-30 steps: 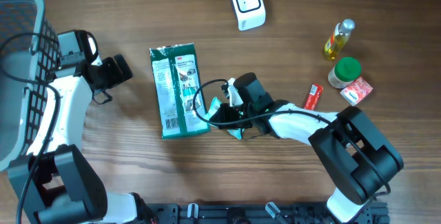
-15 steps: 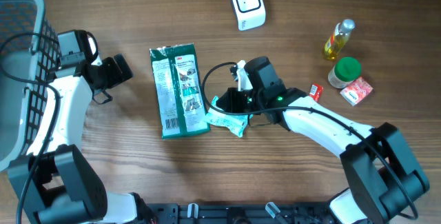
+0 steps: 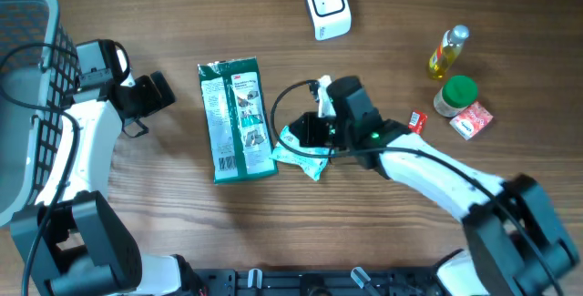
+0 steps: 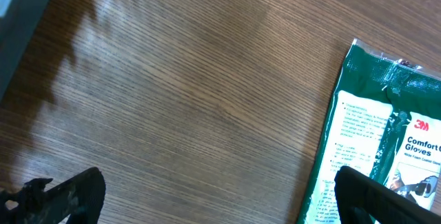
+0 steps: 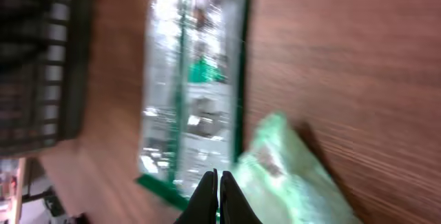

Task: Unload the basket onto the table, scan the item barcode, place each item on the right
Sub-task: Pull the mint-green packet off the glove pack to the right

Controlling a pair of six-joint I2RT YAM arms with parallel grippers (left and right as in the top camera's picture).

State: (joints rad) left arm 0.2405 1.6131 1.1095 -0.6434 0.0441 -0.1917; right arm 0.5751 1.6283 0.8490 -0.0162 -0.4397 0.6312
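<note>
A green 3M gloves pack [image 3: 235, 118] lies flat on the wooden table, its top corner also in the left wrist view [image 4: 386, 127]. A small pale green packet [image 3: 301, 157] lies just right of it. The white scanner [image 3: 327, 6] stands at the back. My right gripper [image 3: 301, 132] hovers over the packet's upper edge. Its jaws are shut [image 5: 218, 182], nothing shows between them, and the blurred packet [image 5: 289, 169] sits just right of the tips. My left gripper [image 3: 157, 96] is wide open [image 4: 220, 203] over bare wood, left of the gloves pack.
A pale grey-blue plastic basket [image 3: 27, 96] fills the left edge. At the right stand an oil bottle [image 3: 448, 52], a green-lidded jar [image 3: 455, 94], a red box [image 3: 471, 119] and a small red stick [image 3: 416, 123].
My right arm has swung toward the right and back a little, uncovering more of the pale green packet. The left arm has not moved.
</note>
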